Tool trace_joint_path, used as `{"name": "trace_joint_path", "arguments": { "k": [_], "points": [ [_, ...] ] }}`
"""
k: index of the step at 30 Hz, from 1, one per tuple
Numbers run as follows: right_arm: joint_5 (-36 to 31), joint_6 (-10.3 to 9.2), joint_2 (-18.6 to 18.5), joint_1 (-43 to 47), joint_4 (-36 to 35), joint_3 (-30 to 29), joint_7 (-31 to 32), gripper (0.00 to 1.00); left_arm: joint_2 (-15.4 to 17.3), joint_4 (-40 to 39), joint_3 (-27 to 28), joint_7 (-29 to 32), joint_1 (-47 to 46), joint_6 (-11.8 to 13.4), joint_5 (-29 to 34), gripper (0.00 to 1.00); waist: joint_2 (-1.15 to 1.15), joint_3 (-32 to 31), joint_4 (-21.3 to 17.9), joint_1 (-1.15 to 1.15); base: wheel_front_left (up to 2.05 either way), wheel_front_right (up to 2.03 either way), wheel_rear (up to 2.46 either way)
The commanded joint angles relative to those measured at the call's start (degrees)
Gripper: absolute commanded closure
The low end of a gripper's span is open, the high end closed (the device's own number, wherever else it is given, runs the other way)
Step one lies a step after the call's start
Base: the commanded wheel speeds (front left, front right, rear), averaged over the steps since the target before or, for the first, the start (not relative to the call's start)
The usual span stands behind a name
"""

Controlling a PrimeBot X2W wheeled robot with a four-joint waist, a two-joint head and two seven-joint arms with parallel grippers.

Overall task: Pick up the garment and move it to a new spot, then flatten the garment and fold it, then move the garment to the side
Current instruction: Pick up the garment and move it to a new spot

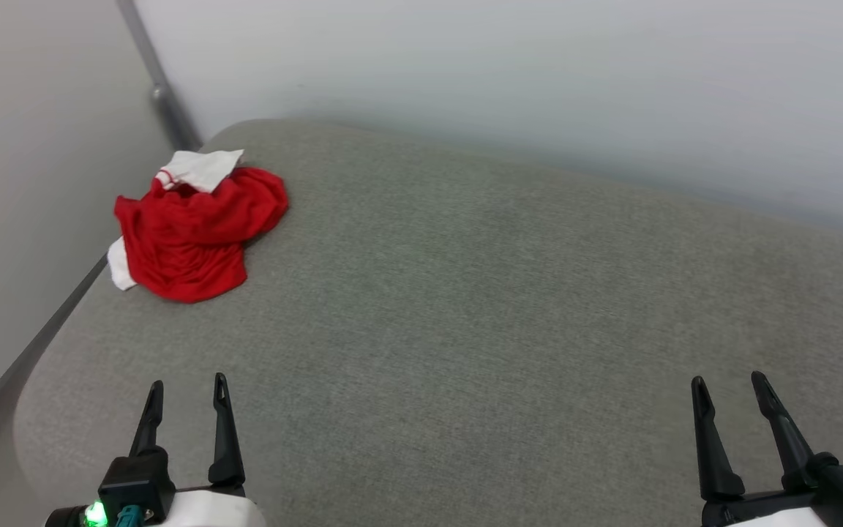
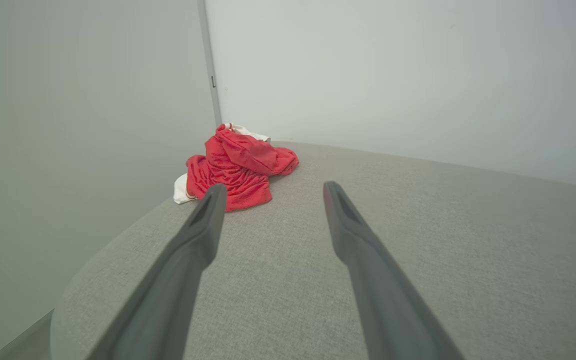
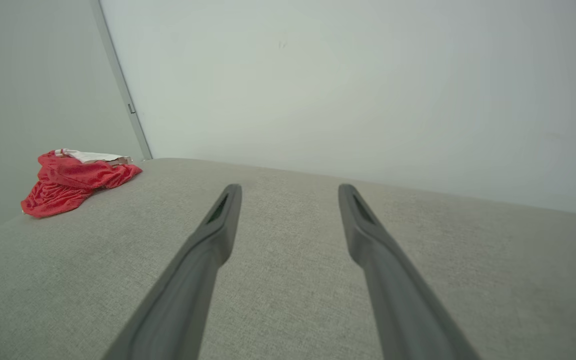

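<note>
Nearest the robot, at the lower left of the head view, the left jaws stand spread and empty. Their two long dark fingers [image 1: 225,432] point away over the grey woven-fabric bench [image 1: 502,329], and a small green light [image 1: 94,514] glows on the black wrist housing behind them. At the lower right the right jaws are likewise spread and empty, their dark fingers [image 1: 710,439] over bare fabric. Both pairs seem to hover well above the surface rather than touch it, though the wrist views do not settle that. Farther off, well apart from both, lies the garment [image 1: 187,234], a bright red soft-fabric T-shirt with white short sleeves. It is crumpled in a heap near the bench's far left rounded corner, close to the left edge. One white sleeve with striped trim rests on top at the far side, and another white bit pokes out at the heap's left. Beyond it a grey metal strip [image 1: 162,95] runs up the corner where the pale left wall [image 1: 26,146] meets the pale back wall [image 1: 538,73].
</note>
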Motion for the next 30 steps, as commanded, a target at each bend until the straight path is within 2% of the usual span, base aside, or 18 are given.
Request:
{"name": "trace_joint_path", "arguments": {
  "k": [1, 13, 21, 26, 30],
  "points": [
    [-0.3, -0.04, 0.0, -0.1, -0.1, 0.1, -0.1, 0.00, 0.0, 0.2, 0.5, -0.2, -0.3, 0.2, 0.1, 0.00, 0.00, 0.0, 3.4, 0.00, 0.00, 0.00, 0.00],
    [-0.7, -0.04, 0.0, 0.2, -0.2, 0.7, -0.1, 0.00, 0.0, 0.3, 0.6, -0.2, 0.1, 1.4, -1.4, 0.00, 0.00, 0.2, 10.3, 0.00, 0.00, 0.00, 0.00],
    [-1.1, -0.04, 0.0, 0.0, -0.4, 1.1, -0.1, 0.00, 0.0, 1.1, 1.7, -0.2, -0.9, 1.0, -1.6, 0.00, 0.00, 0.4, 10.2, 0.00, 0.00, 0.00, 0.00],
    [-1.8, -0.04, 0.0, -1.1, -0.9, 1.1, -0.1, 0.00, 0.3, 3.4, 4.3, -0.2, -4.4, -0.5, -0.8, 0.00, 0.00, 1.6, 8.8, 0.00, 0.00, 0.00, 0.00],
    [-3.2, -0.04, 0.0, -2.0, -1.7, 0.9, -0.1, 0.00, 2.2, 4.8, 7.3, -0.2, -10.4, -2.1, -1.1, 0.00, 0.00, 4.3, 6.8, 0.00, 0.00, 0.00, 0.00]
  ]
}}
